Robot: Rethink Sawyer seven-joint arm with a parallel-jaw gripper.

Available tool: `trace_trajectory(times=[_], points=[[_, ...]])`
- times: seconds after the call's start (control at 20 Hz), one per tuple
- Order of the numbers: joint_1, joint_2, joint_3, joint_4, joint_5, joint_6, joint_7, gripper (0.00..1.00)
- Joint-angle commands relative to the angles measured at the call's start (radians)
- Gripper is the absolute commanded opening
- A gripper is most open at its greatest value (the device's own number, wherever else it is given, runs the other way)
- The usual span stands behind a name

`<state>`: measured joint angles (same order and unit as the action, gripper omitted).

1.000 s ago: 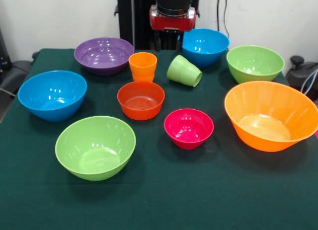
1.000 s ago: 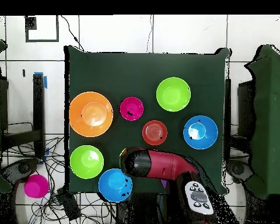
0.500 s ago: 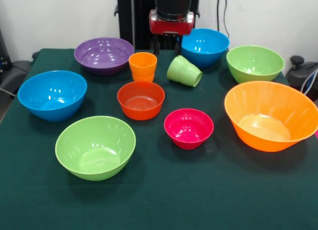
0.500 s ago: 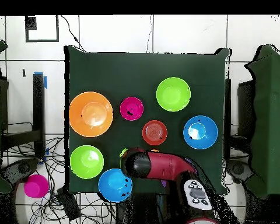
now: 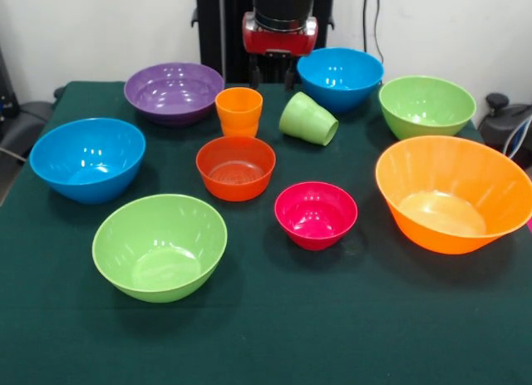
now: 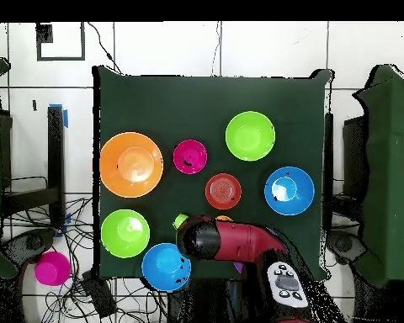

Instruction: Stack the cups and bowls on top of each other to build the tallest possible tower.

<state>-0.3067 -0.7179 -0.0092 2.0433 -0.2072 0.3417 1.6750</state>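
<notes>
Nothing's stacked yet, so we're at the very start: every bowl and both cups sit apart on the green surface (image 5: 274, 335). From the front view, our tool (image 5: 274, 73) hangs at about 12 o'clock of the spread, just behind the orange cup (image 5: 239, 111) and the light green cup (image 5: 308, 119). We can only see two dark finger stubs under the red wrist, so we can't tell how far open it is, and we see nothing held in it.

The orange cup stands upright, mouth up. The green one lies tipped on its side at 3 o'clock from it. The small red-orange bowl (image 5: 236, 167) is at 6 o'clock of the orange cup, close by, and the magenta bowl (image 5: 316, 214) sits further on toward 4 o'clock.

Our guess is the orange cup is the pick here. To do it well, we'd come straight down, pinch one wall at the rim, and lift clear before swinging over the red-orange bowl. Ribbed plastic is light and slick, so go slow and set it dead centre, or it'll slide down the bowl's curve.
</notes>
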Motion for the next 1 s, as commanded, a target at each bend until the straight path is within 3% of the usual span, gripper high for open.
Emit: trace_trajectory(times=[0.05,0.4,0.7,1.0], points=[[0.028,-0.048,0.008,-0.035,-0.053,0.136,0.028,1.00],[0.049,-0.056,0.002,-0.004,-0.035,0.122,0.072,1.00],[0.079,-0.145,-0.012,-0.009,-0.022,0.193,0.054,1.00],[0.063,-0.094,0.003,-0.095,-0.052,0.154,0.021,1.00]])
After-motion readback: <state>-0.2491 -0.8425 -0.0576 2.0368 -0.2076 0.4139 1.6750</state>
